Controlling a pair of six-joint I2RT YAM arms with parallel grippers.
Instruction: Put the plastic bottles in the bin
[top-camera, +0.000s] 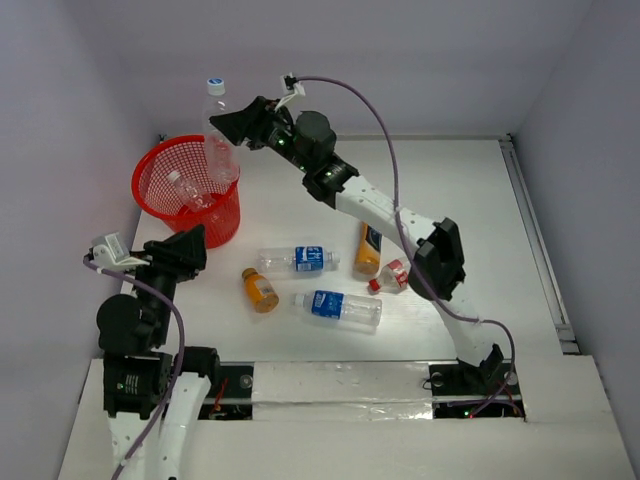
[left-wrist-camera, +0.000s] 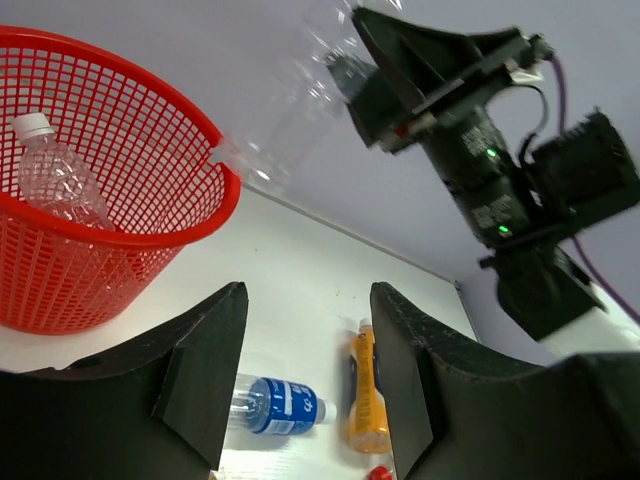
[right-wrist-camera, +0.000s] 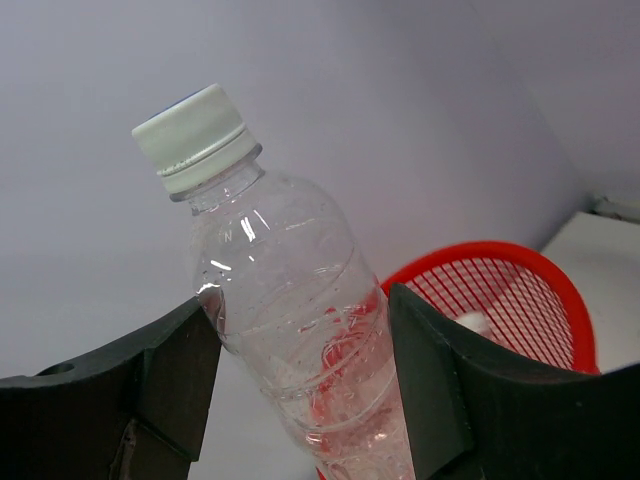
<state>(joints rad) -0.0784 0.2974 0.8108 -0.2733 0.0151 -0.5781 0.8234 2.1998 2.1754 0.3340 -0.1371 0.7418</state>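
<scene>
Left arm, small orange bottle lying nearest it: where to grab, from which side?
Mid-body, from straight above. The orange bottle lies on its side, slanted, so turn the open left gripper to close across its short width. Keep off its far end: a blue-label bottle lies close there. The right gripper holds a clear bottle.

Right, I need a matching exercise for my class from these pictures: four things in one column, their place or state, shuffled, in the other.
1. tall clear white-capped plastic bottle
2. round red plastic mesh bin
3. left hand
4. small orange-filled plastic bottle

A. open, empty
B. lying on the white table
C. gripped in the right hand
D. holding one clear bottle

Pairs: 1-C, 2-D, 3-A, 4-B
</scene>
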